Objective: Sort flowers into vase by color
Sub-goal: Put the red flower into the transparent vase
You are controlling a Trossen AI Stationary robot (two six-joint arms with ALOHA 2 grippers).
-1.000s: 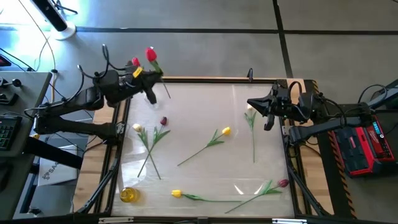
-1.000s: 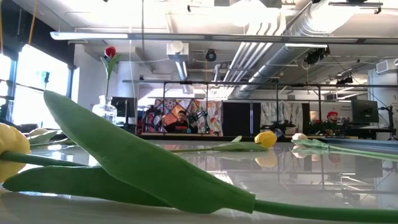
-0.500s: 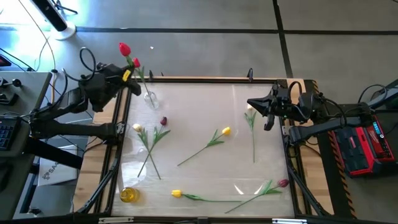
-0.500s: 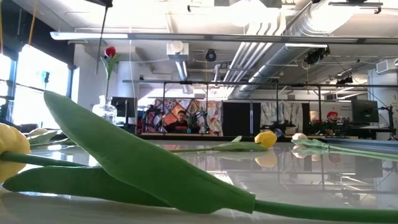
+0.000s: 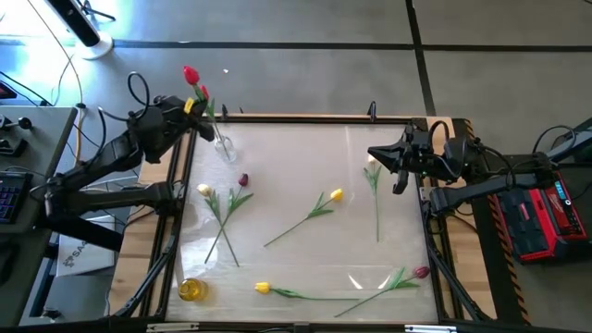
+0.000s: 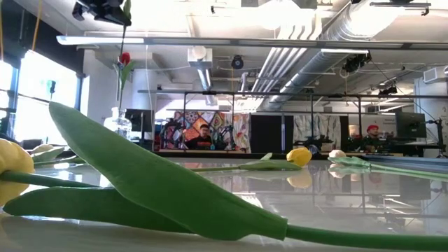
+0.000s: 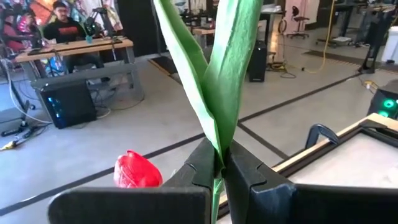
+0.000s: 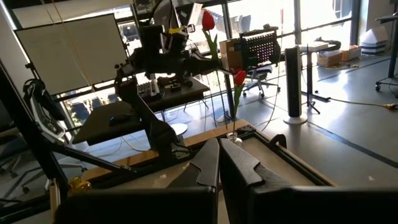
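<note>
Left gripper (image 7: 219, 167): I've got it clamped tight on the green stem of a red tulip (image 5: 191, 74), up at the far-left corner of the tabletop (image 5: 305, 199)

Held tulip: stem runs up through my fingers, leaves fanning out past them in the wrist view; head stands high above the corner

Vase (image 5: 223, 148): clear glass, just right of and a touch nearer than my left gripper; a second red tulip (image 5: 203, 92) looks to be standing in it already, judging by the low view

Key relation: the vase mouth lies to the right and below my held stem, long axis of the stem roughly upright, so I reckon I need to bring the stem's lower end over that mouth and lower it

Risk: the mouth is narrow and already has a stem in it; I can't see the bottom tip of my stem, so lining up is a guess

Right gripper (image 5: 400, 176): closed on nothing, parked at the right edge of the tabletop beside a cream tulip (image 5: 372, 162), well apart from the vase

Nearer arm: left, plainly

Still on the tabletop: a maroon tulip (image 5: 243, 180), a yellow tulip (image 5: 335, 195) mid-table, another yellow tulip (image 5: 263, 288) near the front, all lying flat

Progress: early, most flowers unsorted
</note>
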